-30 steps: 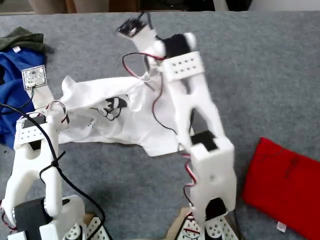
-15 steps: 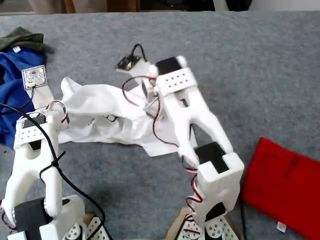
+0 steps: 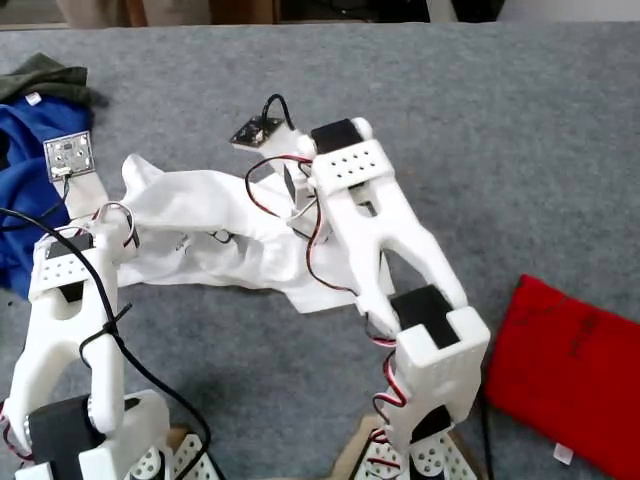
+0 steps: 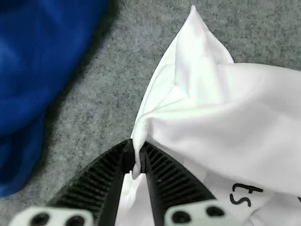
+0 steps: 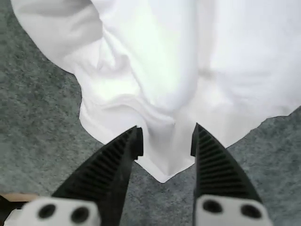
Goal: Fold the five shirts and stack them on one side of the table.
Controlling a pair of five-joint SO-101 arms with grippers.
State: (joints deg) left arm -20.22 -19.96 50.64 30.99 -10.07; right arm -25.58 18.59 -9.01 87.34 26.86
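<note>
At the table's (image 3: 500, 130) left, near the heaped blue shirt (image 3: 25, 170), the left gripper (image 4: 136, 157) is clamped on a thin fold at the edge of the white shirt (image 3: 220, 235); so slight a pinch may slip free if the cloth is pulled, spoiling the fold; at centre the right gripper (image 5: 164, 139) stands with jaws parted astride a corner of the same shirt, holding nothing; closing there may catch several rumpled layers, or drag the shirt askew against the left grip. The white shirt lies crumpled mid-table; the left arm leans in low from the near-left edge; the right arm arches forward over the cloth, wrist pointing down; a red shirt (image 3: 565, 375), apparently folded, rests well apart at the right.
</note>
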